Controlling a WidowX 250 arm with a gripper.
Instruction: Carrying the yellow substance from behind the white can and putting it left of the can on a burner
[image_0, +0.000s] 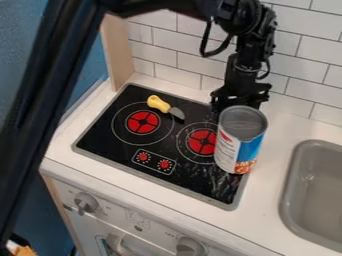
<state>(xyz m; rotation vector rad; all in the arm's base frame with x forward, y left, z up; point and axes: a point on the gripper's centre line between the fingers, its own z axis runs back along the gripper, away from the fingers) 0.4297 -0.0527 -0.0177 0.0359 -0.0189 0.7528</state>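
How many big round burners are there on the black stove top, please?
2. Left burner: beside the yellow-handled knife. Right burner: beside the can, which partly covers its outer ring.

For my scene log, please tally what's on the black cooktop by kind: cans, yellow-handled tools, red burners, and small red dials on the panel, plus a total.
Can: 1
Yellow-handled tool: 1
Red burners: 2
Small red dials: 2
Total: 6
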